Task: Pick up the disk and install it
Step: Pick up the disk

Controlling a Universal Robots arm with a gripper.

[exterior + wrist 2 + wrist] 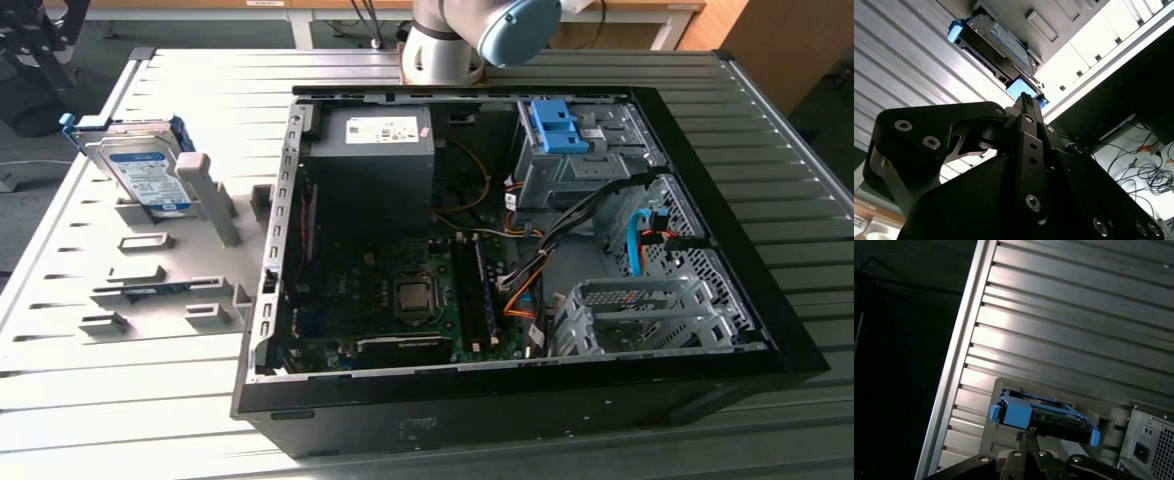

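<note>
The disk (140,170) is a silver-grey drive with a blue-and-white label and blue rails. It stands tilted in a grey holder (174,270) on the slatted table, at the exterior view's left beside the open computer case (507,250). Both wrist views look down on the disk (999,42) (1044,415) from some way off, edge on. My black gripper (1024,100) (1026,434) hangs apart from it, its fingers drawn together on nothing. In the exterior view the gripper (43,50) is a dark shape at the upper left corner, behind the disk.
Inside the case are a grey power-supply box (380,135), a bare blue bracket (558,125) on the drive cage (587,170), the motherboard (400,290) and loose cables (534,270). The arm's base (447,45) stands behind the case. The table edge (954,365) runs close to the holder.
</note>
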